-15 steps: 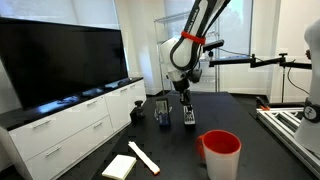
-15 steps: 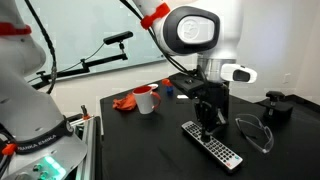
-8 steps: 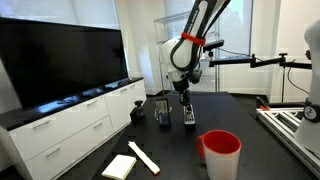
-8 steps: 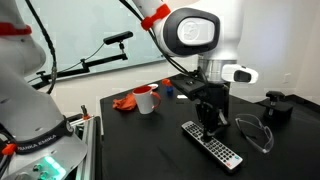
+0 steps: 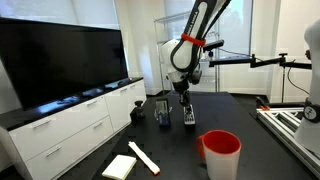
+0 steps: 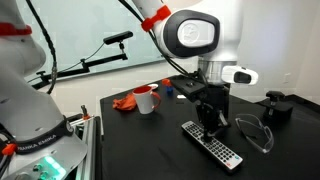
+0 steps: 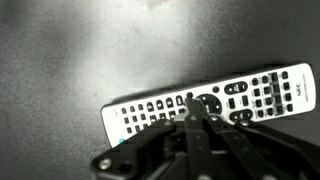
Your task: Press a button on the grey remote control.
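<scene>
My claw (image 7: 190,110) has its two fingers drawn together into one point, with nothing held between them. In the wrist view that point lies over the middle of the grey remote control (image 7: 255,98), among the buttons beside its round pad. Whether the tip presses a button or hangs just above it, I cannot tell.

The remote lies flat on the dark bench (image 7: 70,50), face up. In an exterior view my claw (image 6: 208,128) stands upright over the remote (image 6: 224,152), near the end that points away from the bench's front edge.

Just beside the remote lies a pair of clear safety glasses (image 6: 252,133), and behind them sits a small black block (image 6: 275,105). Further back on the other side stands a white mug (image 6: 146,101), with an orange scrap (image 6: 124,101) touching it.

In an exterior view a small dark upright object (image 5: 163,112) stands near the remote (image 5: 189,120). At the bench's near end are a white cup with a red inside (image 5: 221,155), a long white flat bar (image 5: 143,157) and a pale pad (image 5: 119,167). Beyond the bench a large dark screen (image 5: 60,60) stands on a white cabinet (image 5: 70,128).
</scene>
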